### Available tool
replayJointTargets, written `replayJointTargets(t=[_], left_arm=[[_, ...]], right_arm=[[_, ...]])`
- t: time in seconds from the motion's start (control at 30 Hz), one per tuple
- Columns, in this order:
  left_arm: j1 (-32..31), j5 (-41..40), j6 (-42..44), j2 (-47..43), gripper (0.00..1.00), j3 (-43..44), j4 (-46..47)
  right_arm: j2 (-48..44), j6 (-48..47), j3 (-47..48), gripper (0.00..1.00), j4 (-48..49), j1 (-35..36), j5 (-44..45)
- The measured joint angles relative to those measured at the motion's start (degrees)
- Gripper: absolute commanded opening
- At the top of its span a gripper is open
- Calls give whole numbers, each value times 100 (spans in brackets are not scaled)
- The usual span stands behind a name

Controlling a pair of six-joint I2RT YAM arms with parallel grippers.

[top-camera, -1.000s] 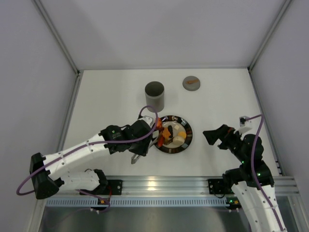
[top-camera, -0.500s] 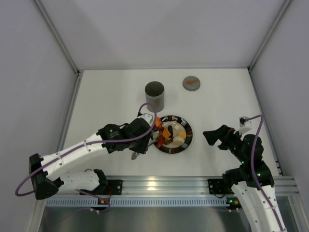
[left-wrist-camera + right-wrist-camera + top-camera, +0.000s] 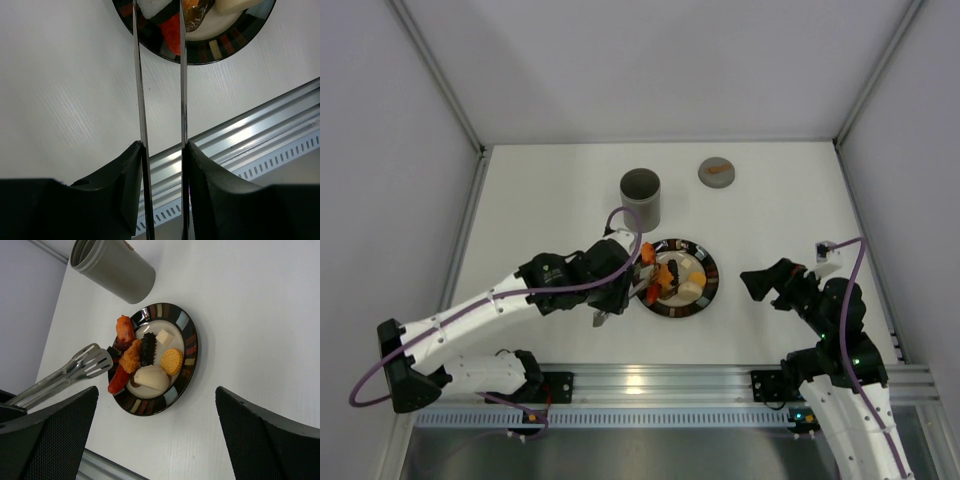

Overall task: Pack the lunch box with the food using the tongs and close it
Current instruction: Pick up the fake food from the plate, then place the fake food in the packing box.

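My left gripper (image 3: 162, 150) is shut on the silver tongs (image 3: 138, 90), one arm against each finger. In the right wrist view the tongs (image 3: 75, 369) reach the left rim of the striped plate (image 3: 187, 340) with a white and black piece of food between their tips. The other food lies on the plate: an orange piece (image 3: 131, 356), a red sausage (image 3: 119, 380), a black piece (image 3: 148, 348), a round cracker (image 3: 172, 361) and a pale dumpling (image 3: 150, 378). The grey lunch box (image 3: 641, 198) stands upright and uncovered behind the plate. My right gripper (image 3: 765, 285) hovers open to the right of the plate.
The flat grey lid (image 3: 717, 172) with an orange mark lies at the back, right of the lunch box. An aluminium rail (image 3: 720, 380) runs along the near table edge. Grey walls enclose the table on three sides.
The left arm has shifted slightly toward the far side with the tongs, their tips staying at the plate's left rim. The right arm has not moved.
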Motion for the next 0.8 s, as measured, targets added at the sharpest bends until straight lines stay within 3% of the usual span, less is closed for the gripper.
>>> replayJointTargets(t=[0.43, 0.8], left_arm=[[0, -46, 0, -101, 30, 315, -181], [0, -636, 31, 269, 31, 1818, -533]], right_arm=[[2, -2, 0, 99, 2, 0, 0], [20, -2, 0, 99, 4, 0, 0]])
